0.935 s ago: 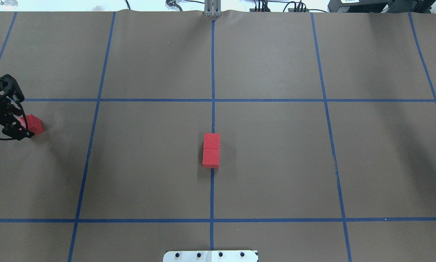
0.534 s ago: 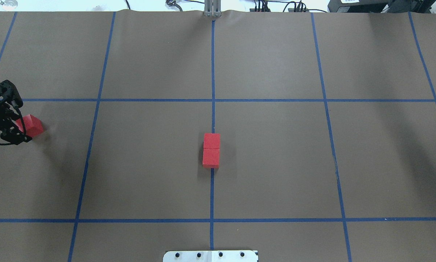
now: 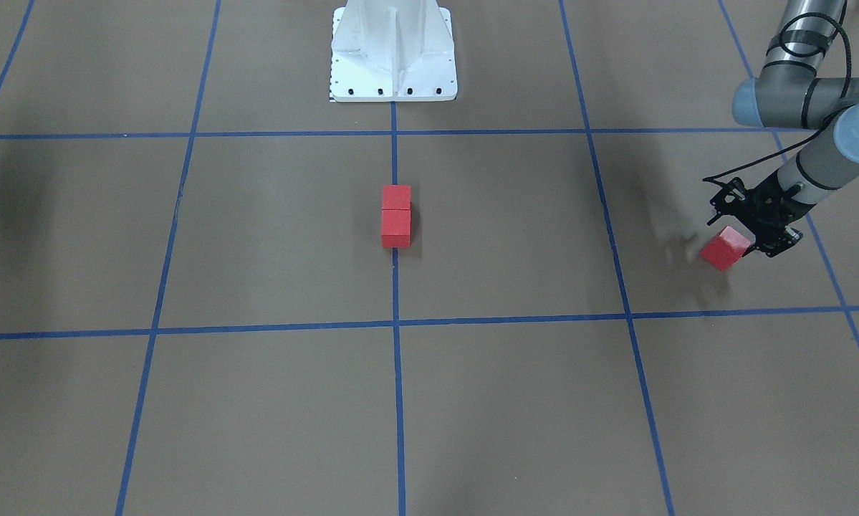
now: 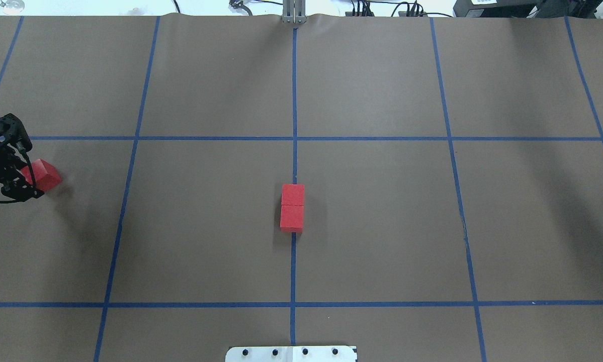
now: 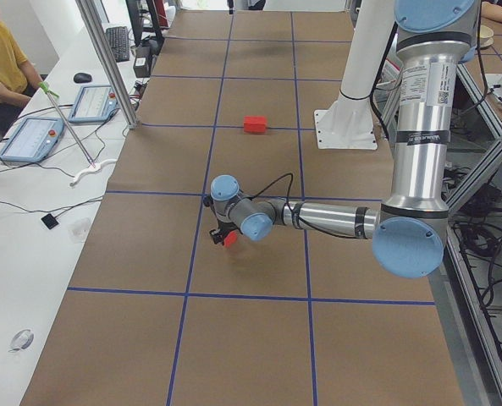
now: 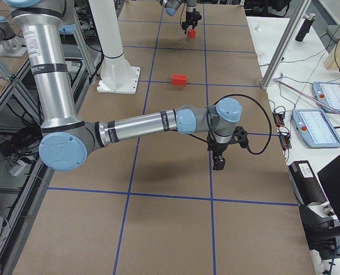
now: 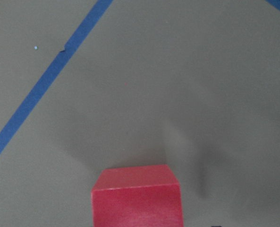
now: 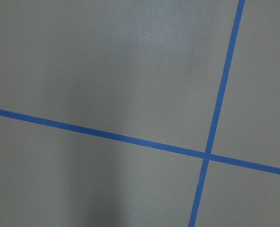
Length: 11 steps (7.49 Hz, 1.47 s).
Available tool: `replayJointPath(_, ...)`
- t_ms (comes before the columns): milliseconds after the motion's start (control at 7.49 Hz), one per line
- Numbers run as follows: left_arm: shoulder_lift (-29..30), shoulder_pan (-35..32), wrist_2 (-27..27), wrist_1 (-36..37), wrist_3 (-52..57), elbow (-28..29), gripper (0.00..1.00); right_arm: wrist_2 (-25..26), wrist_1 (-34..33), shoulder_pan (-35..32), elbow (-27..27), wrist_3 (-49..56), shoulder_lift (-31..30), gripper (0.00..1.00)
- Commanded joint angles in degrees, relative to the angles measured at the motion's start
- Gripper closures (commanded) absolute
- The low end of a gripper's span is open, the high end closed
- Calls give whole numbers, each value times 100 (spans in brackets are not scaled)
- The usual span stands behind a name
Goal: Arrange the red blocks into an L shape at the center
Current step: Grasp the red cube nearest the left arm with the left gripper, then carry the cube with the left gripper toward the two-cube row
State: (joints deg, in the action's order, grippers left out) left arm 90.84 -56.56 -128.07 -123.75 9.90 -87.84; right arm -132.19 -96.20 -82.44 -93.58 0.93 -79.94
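Well, my left claw [image 3: 738,242] was closing on a small matte red cube [image 3: 721,249] far out at the left side of the brown paper-covered table [image 4: 381,226], in the middle row of squares marked by the blue tape grid lines [image 4: 294,100]. That cube sat between my open fingers, turned at an angle to the grid. A soft shadow lay on the paper beside it, and it still rested on the surface. From my left wrist camera it filled the bottom middle of the view, with bare paper and a slanting tape line beyond. The two other matte red cubes [image 4: 292,216] stood at the table's centre, touching face to face in a short straight row on the central tape line, well apart from the one I was about to grip. My right claw [image 6: 218,164] pointed down over the paper at the table's right end, near a crossing of tape lines; whether it was spread or pressed together I could not tell. My white base plate [image 3: 393,50] stood on the central line at my side of the table.
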Motion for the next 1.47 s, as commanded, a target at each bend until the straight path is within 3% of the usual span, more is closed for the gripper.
replayJointPath(0, 22, 22, 2, 26, -14, 13, 29, 0, 4, 0, -3, 4, -4, 1)
replayJointPath(134, 48, 30, -7, 43, -58, 30, 46, 0, 4, -9, -3, 4, -4, 1)
replayJointPath(267, 144, 31, -42, 244, -75, 13, 55, 0, 4, -9, -11, -5, -4, 1)
replayJointPath(401, 406, 31, -77, 716, -67, -48, 61, 0, 4, -9, -12, -5, -4, 1)
replayJointPath(668, 942, 31, -77, 1211, -67, -58, 63, 0, 4, -18, -12, -5, 14, 1)
replayJointPath(935, 1626, 31, -60, 1204, -5, -84, 100, 0, 4, -18, -3, -5, 49, 1)
replayJointPath(1336, 2069, -4, 132, 1195, -14, -715, 100, 0, -4, -26, 15, -5, 93, 1)
